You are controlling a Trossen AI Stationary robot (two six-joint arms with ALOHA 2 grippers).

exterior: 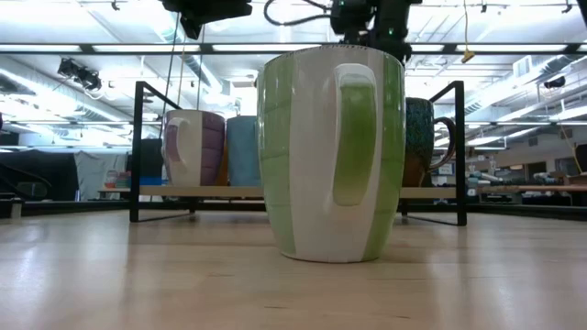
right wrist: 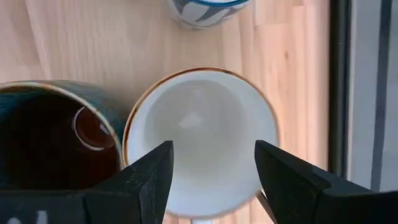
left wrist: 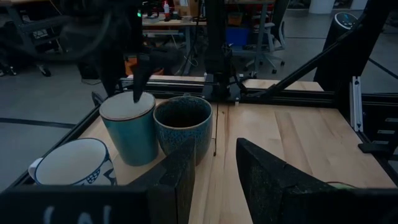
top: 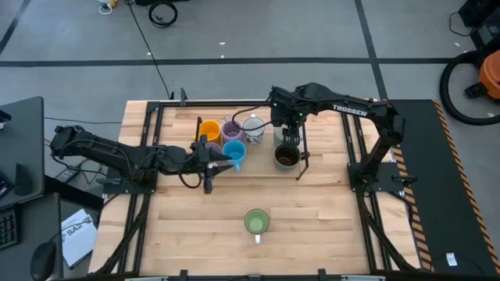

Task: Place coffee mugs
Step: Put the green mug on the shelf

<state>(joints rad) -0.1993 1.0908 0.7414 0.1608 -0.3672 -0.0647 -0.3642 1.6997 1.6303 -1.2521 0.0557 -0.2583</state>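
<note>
Several coffee mugs stand upright on their bases in a cluster at the table's far middle: orange [top: 208,129], lavender [top: 230,128], white patterned [top: 254,125], bright blue [top: 234,152] and dark brown [top: 287,157]. A green mug [top: 256,222] stands alone near the front edge. My right gripper [right wrist: 214,180] points down, open, just over a pale white-blue mug [right wrist: 202,140] beside the dark one, with a finger on either side of its rim. My left gripper [left wrist: 214,186] is open and level by the bright blue mug, with nothing between its fingers.
Black frame rails [top: 355,148] run along the table's left, right and far sides. The near half of the wooden top [top: 187,226] around the green mug has free room. The right arm's fingers [left wrist: 138,81] hang over the pale mug.
</note>
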